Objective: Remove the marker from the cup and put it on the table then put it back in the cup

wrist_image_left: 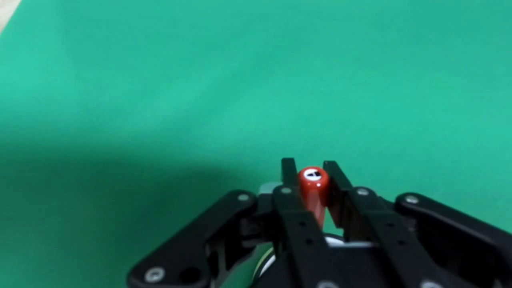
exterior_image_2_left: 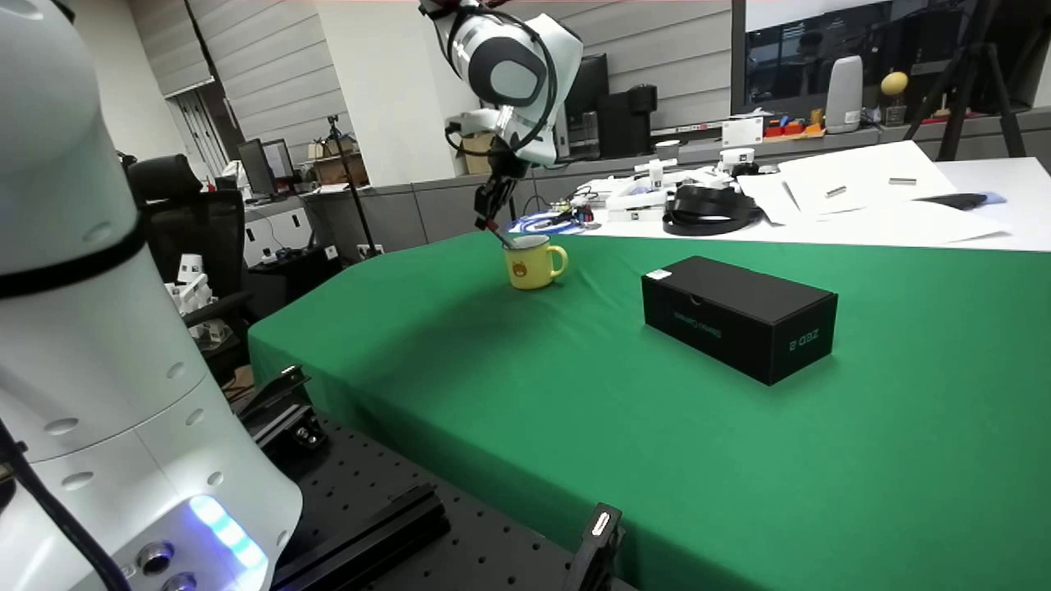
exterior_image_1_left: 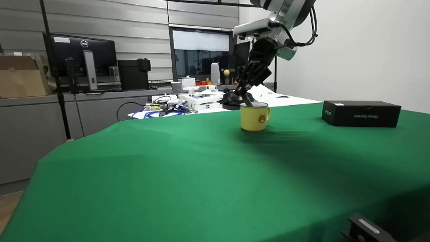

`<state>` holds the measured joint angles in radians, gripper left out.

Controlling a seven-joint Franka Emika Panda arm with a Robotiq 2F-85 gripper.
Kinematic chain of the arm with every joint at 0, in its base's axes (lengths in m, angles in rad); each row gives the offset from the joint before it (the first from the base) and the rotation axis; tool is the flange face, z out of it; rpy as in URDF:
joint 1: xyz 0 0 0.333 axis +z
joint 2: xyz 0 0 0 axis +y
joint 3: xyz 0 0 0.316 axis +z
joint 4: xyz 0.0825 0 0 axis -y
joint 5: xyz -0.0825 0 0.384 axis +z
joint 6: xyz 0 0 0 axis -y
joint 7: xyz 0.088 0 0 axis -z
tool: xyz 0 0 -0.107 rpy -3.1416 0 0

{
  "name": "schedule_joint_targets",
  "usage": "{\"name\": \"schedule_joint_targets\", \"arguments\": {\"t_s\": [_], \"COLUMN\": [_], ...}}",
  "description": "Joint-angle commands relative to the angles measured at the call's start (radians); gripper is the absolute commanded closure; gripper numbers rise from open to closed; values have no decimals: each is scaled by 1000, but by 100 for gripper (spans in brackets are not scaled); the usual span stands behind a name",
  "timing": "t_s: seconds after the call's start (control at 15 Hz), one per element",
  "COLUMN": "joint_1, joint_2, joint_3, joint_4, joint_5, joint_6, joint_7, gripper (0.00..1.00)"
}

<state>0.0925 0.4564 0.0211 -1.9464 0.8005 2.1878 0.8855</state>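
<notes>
The yellow cup (exterior_image_1_left: pixel 252 118) stands upright on the green table (exterior_image_1_left: pixel 161 174); it also shows in an exterior view (exterior_image_2_left: pixel 530 267). The marker (exterior_image_1_left: pixel 248 100) leans in the cup, its lower end inside and its upper end out over the rim. My gripper (exterior_image_1_left: pixel 240 90) is above the cup's rim at the marker's upper end, also seen in an exterior view (exterior_image_2_left: pixel 486 223). In the wrist view the marker's red end (wrist_image_left: pixel 314 185) sits between the two fingers (wrist_image_left: pixel 309 162), which press on both its sides. The cup's rim (wrist_image_left: pixel 264 260) is mostly hidden by the gripper in that view.
A black box (exterior_image_2_left: pixel 739 316) lies on the table, apart from the cup; it also shows in an exterior view (exterior_image_1_left: pixel 364 114). A white table with papers, cables and white parts (exterior_image_2_left: pixel 640 197) stands beyond the green table's edge. Black clamps (exterior_image_2_left: pixel 595 546) are at the robot's base.
</notes>
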Motion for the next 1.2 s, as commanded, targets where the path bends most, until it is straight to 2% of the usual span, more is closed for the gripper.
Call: {"name": "schedule_joint_targets", "arguments": {"t_s": [0.0, 0.2, 0.4, 0.67, 1.13], "joint_1": [29, 64, 94, 99, 59], "joint_2": [-63, -103, -137, -187, -283], "joint_3": [-4, -11, -23, -27, -43], "joint_4": [-1, -19, -47, -123, -343], "joint_5": [-47, -124, -274, -458, -573], "joint_6": [-30, 17, 74, 127, 185], "joint_7": [98, 176, 288, 416, 492], "gripper": [95, 95, 95, 95, 95]}}
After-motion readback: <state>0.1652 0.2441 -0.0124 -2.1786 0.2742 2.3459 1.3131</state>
